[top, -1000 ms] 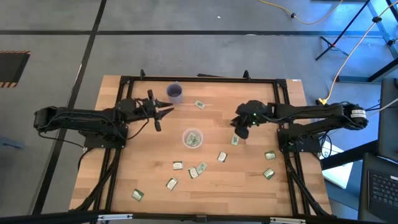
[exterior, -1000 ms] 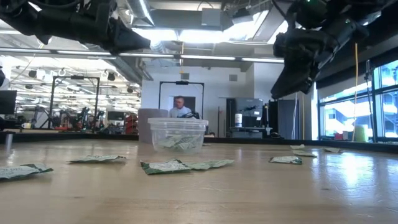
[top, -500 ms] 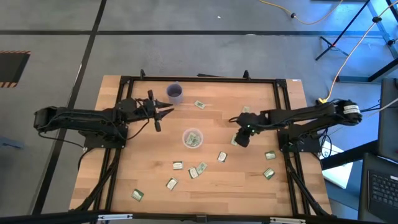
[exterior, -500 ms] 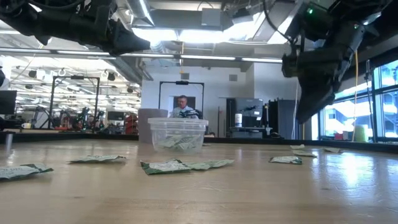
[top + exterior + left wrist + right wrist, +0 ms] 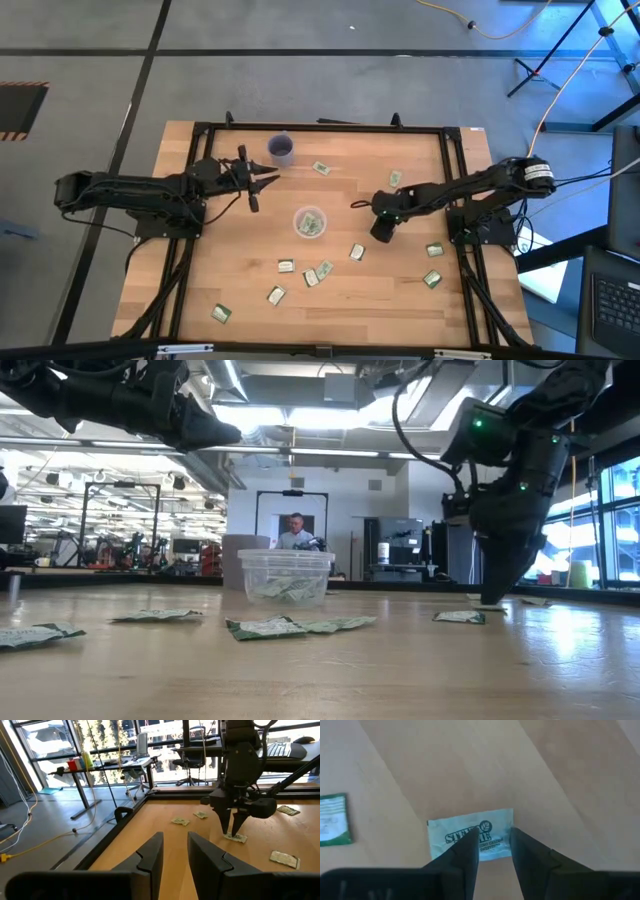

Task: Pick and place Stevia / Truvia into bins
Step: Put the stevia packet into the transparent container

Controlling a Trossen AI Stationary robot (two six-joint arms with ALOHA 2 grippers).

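Observation:
Green-and-white Stevia sachets lie flat about the table, e.g. [image 5: 357,252], [image 5: 286,266], [image 5: 395,179]. The clear cup bin [image 5: 309,222] stands mid-table with sachets inside. My right gripper [image 5: 492,834] points steeply down, open, its fingertips over the middle of one pale sachet [image 5: 470,840] lying flat right of the bin; in the high view the gripper [image 5: 380,228] hides this sachet. My left gripper [image 5: 175,855] hovers open and level at the far left [image 5: 262,183], holding nothing. My right gripper comes at the sachet from above, its fingertips [image 5: 233,829] right at the sachet's top face [image 5: 236,838], which lies flat on the table. I cannot tell whether they touch it.
A purple cup [image 5: 282,148] stands near the far edge beside my left gripper. More sachets lie near the front [image 5: 221,314], [image 5: 276,295] and at the right [image 5: 434,250], [image 5: 432,279]. A black frame [image 5: 320,128] rims the table.
My right gripper has come down toward the table and a little toward its near edge, tipping from a slant to pointing steeply down over the sachet right of the bin. Its fingers have stayed open. The sachet has not moved.

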